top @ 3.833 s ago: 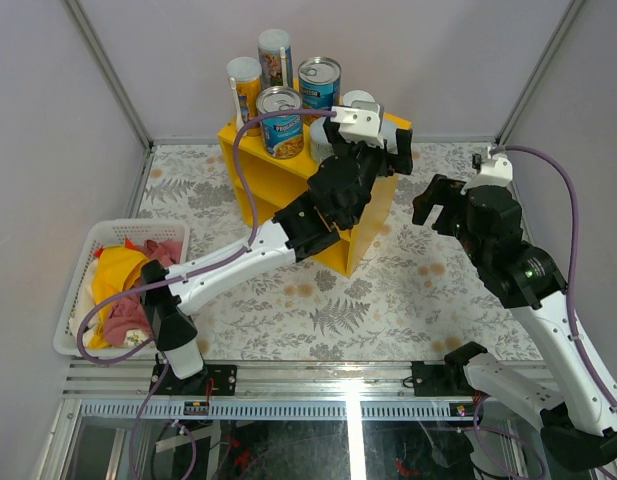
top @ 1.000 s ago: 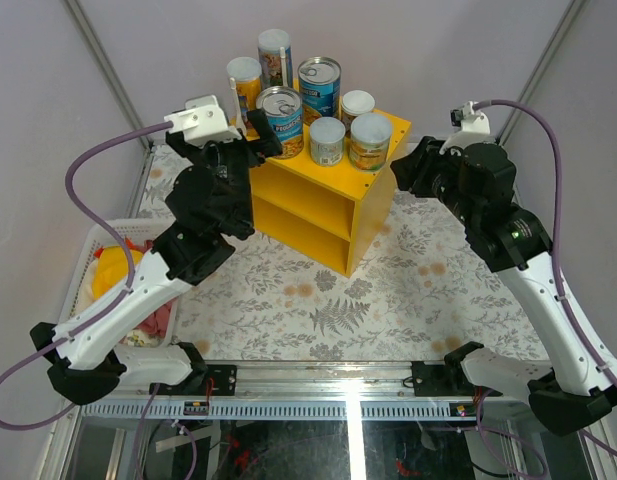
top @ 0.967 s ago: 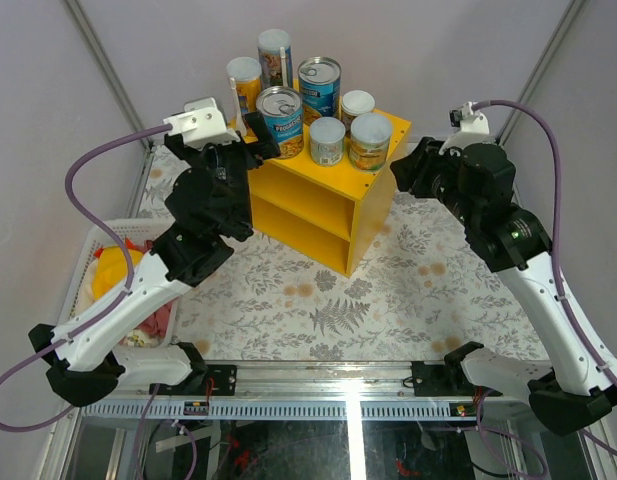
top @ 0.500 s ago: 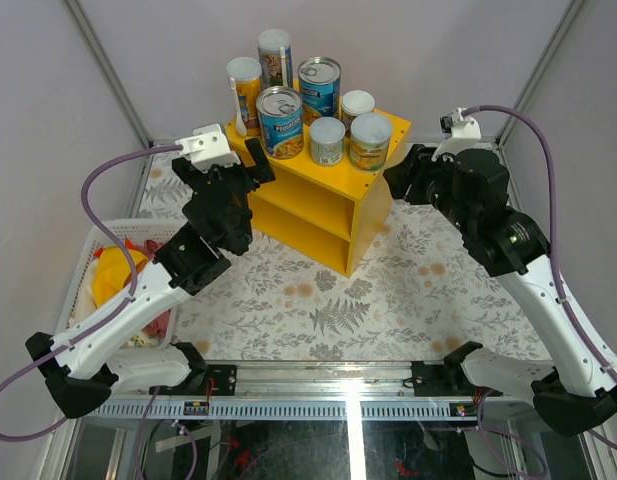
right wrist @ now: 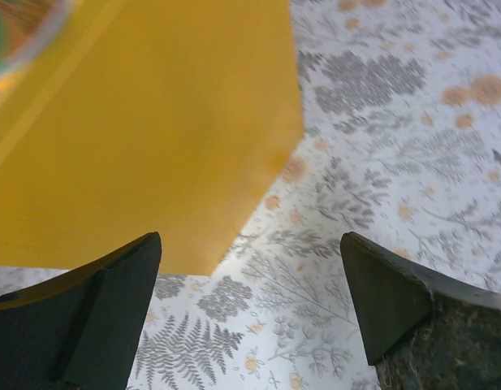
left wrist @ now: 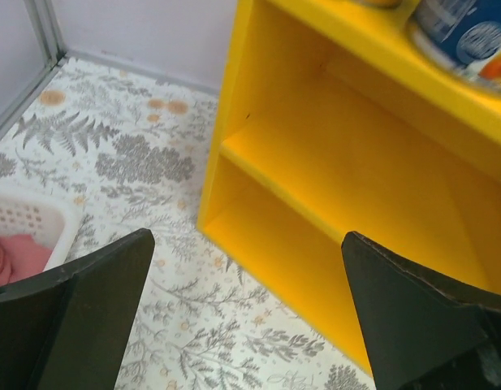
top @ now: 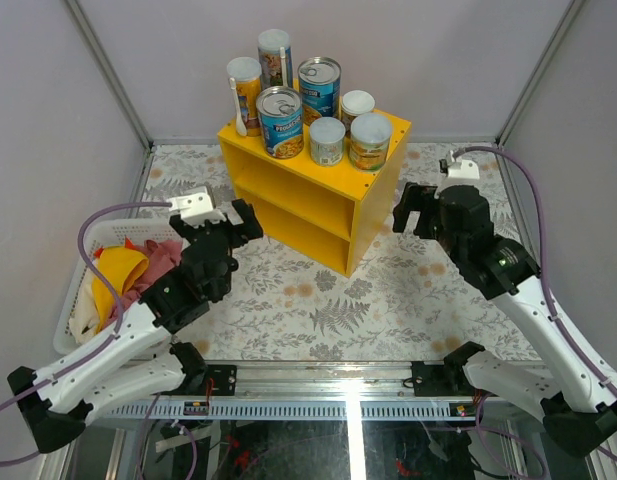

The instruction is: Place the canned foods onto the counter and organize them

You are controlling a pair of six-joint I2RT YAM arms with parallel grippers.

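The counter (top: 371,215) looks like smooth wood under bright yellow paint with a soft sheen. The pull-tab cans (top: 280,104) have shiny bare-metal tops and glossy printed labels. The slim tubes (top: 246,95) carry matt white plastic lids. The table cover (top: 408,290) is matt, with a fern print. The laundry basket (top: 128,226) is white lattice plastic and holds soft, crumpled cloths (top: 123,270).

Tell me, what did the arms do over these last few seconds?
The left gripper drew back from over the top of the yellow shelf, the right gripper stayed beside the shelf, jaws opening. Neither holds anything. The cans on top and the basket stayed put.
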